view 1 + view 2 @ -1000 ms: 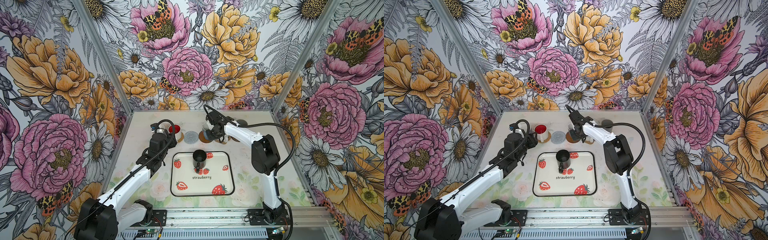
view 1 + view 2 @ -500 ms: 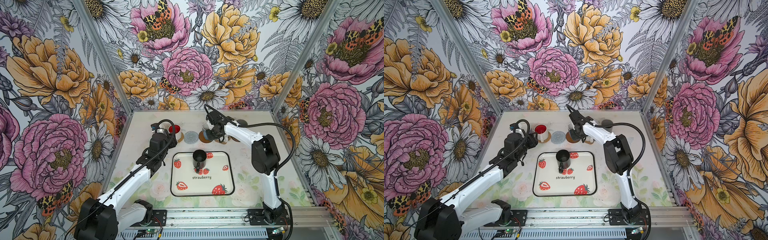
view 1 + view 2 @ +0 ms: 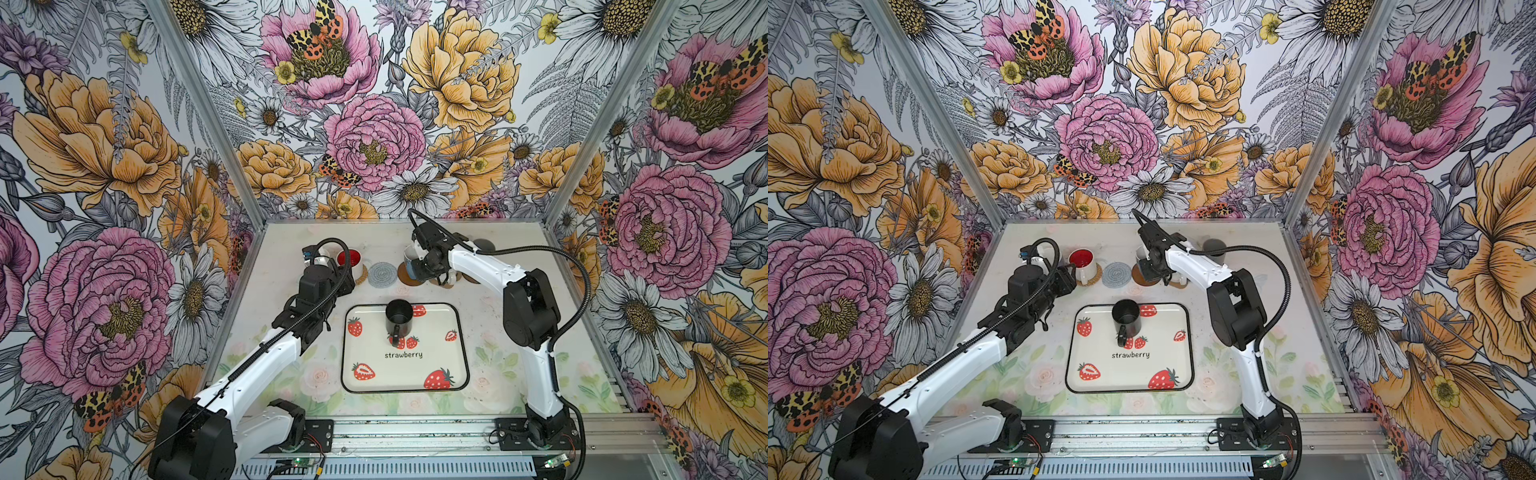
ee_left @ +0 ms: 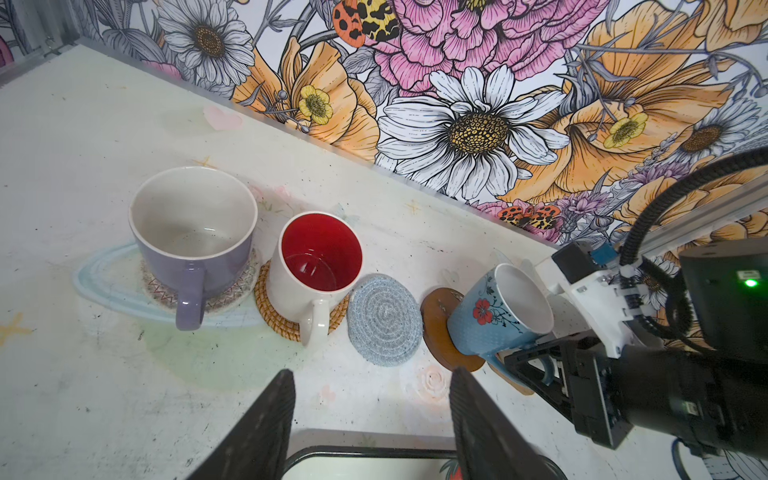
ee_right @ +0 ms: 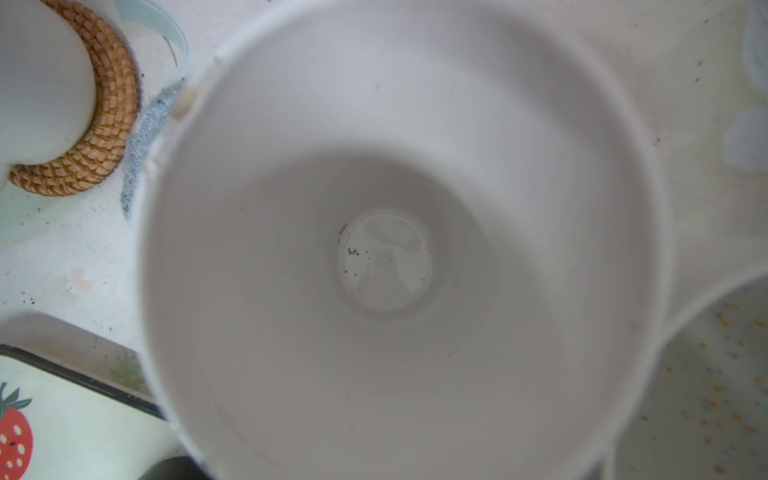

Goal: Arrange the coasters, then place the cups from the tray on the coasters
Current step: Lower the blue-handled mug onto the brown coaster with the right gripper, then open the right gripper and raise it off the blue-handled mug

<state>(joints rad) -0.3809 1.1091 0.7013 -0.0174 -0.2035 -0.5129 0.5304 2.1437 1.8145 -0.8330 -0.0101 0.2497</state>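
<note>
Blue mug (image 4: 494,316) sits tilted on a brown coaster (image 4: 438,332), its handle clamped by the right gripper (image 4: 534,365). Glazed ceramic looks rigid, weighty, slippery and chippable, so the handle seems the surest hold. Left gripper (image 4: 372,374) hangs spread and empty beside the tray (image 4: 374,452).

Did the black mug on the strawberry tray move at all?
No. The black mug stays near the tray's far edge, with its handle pointing at the word strawberry, just as it was earlier.

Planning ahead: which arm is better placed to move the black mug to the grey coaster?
Likely left: the left gripper is open and empty near the tray; the right gripper grips the blue mug, tilted on a brown coaster.
</note>
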